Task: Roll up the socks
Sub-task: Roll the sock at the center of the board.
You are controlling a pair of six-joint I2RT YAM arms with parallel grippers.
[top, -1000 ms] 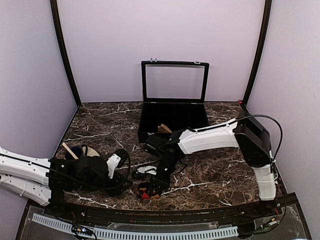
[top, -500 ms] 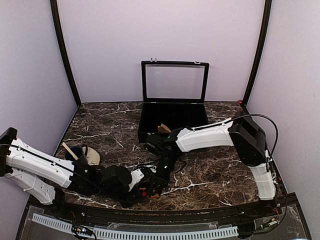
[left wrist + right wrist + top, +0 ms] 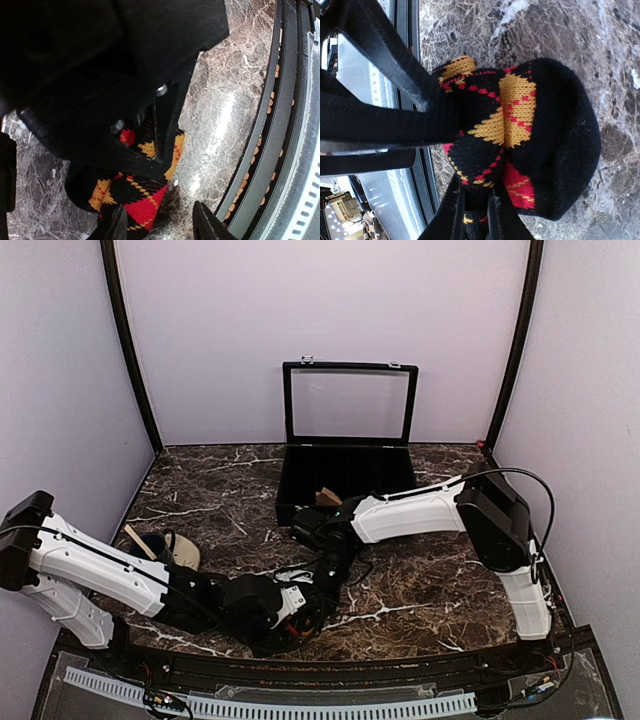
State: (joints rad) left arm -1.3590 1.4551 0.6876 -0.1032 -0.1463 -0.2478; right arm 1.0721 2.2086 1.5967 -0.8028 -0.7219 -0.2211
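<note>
A black case (image 3: 345,475) stands open at the back of the dark marble tabletop (image 3: 220,490), with a tan piece (image 3: 328,497) inside. A dark cup (image 3: 150,543) holding a wooden stick (image 3: 138,540) sits near the left edge.

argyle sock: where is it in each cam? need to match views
Top external: argyle sock sits low centre near the front edge, mostly covered, only red flecks showing.
Left wrist: argyle sock is lower left of centre, partly under black hardware.
Right wrist: argyle sock fills the centre, bunched.
Shared landmark: the marble tabletop it lies on, seen in all three views.
</note>
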